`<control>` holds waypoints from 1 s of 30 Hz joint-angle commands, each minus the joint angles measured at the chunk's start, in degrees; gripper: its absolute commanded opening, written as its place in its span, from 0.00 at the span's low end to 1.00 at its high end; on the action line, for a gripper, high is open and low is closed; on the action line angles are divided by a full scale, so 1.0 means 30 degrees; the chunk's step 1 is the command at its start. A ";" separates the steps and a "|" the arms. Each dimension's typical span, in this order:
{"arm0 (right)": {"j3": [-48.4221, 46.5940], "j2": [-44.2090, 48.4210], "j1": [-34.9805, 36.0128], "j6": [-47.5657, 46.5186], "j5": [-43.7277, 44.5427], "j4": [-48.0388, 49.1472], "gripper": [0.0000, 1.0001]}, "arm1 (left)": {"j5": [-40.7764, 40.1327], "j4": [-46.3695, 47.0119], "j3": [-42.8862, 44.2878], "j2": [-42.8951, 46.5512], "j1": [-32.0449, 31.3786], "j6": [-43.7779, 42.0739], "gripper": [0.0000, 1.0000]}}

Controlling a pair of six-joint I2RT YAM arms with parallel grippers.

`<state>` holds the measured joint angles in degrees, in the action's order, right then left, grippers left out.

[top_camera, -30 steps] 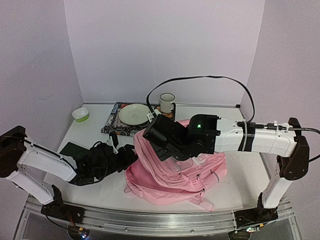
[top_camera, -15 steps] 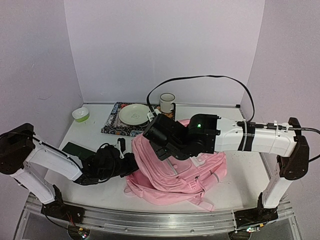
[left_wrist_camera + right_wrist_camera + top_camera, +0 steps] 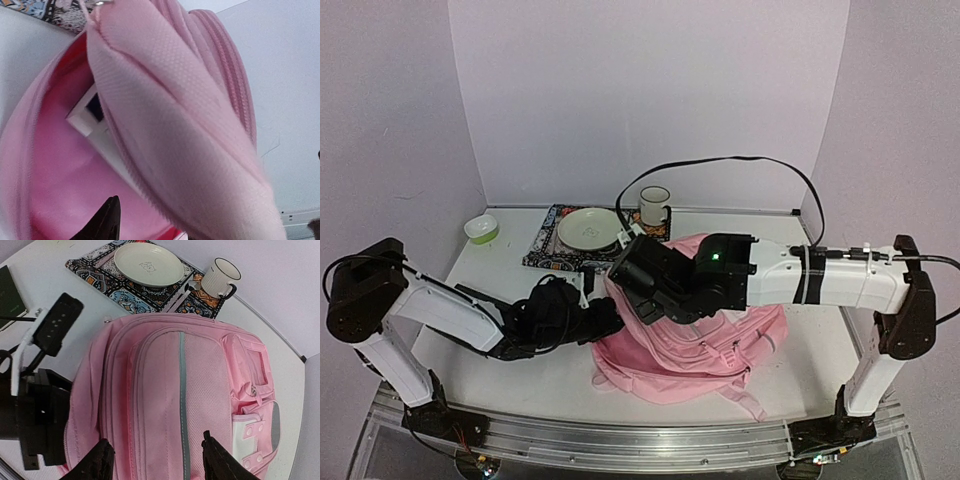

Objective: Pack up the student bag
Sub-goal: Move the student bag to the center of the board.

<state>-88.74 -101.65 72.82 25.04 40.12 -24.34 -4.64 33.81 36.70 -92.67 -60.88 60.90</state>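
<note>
**Both arms at the pink bag, mid-table**

Top view: the student bag (image 3: 705, 335) lies in the centre of the table (image 3: 520, 390), a soft pink heap with straps trailing toward the lower right. The left end effector (image 3: 605, 318) comes in from the lower left and meets the bag's left edge, where its jaw gap is hidden. The right end effector (image 3: 638, 278) reaches in from the right, above the bag's upper left part. Behind the bag, in the upper middle, a plate (image 3: 588, 228) sits on a patterned mat (image 3: 545, 250). A mug (image 3: 655, 205) stands just right of it and a green bowl (image 3: 480, 229) further left.

Left wrist view: pink fabric fills the frame. A fold runs from the top to the lower right, and at left the darker pink inside shows, with a white box-like object in it. One dark finger (image 3: 107, 222) pokes up at the bottom edge. I cannot tell how wide this end effector stands.

Right wrist view: the bag's front faces the camera. The two fingers (image 3: 102, 460) at the bottom edge stand wide apart over it, holding nothing.
</note>
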 commanded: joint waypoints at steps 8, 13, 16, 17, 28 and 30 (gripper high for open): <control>0.0672 0.0912 -0.0504 -0.0776 0.0258 -0.0400 0.76 | -0.3789 -0.8079 -0.2578 0.8234 0.2023 -0.2093 0.85; 0.0327 -0.0066 -0.0659 -0.1554 -0.0869 0.0153 0.83 | -0.4462 -1.4259 -0.0432 0.9466 0.5016 -0.3755 0.93; -0.0619 -0.1402 -0.0660 -0.2239 -0.2032 0.0390 0.85 | -0.4492 -1.6345 0.0701 0.9474 0.7102 -0.4835 0.99; -0.0982 -0.1891 -0.0660 -0.2407 -0.2381 0.0414 0.86 | -0.4189 -1.6838 0.1085 0.9296 0.7991 -0.5249 0.99; -0.1735 -0.5365 -0.1648 -0.2572 -0.2495 0.0569 0.91 | -0.3461 -2.0253 0.4830 0.3582 1.5623 -0.7440 1.00; -0.1113 -0.5330 -0.1946 -0.2308 -0.2399 0.0599 0.92 | -0.3529 -2.0283 0.5007 0.2765 1.6558 -0.7550 1.00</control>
<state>-93.89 -117.97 69.52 16.98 31.65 -20.86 -14.74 -22.78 48.57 -80.85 -15.30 41.10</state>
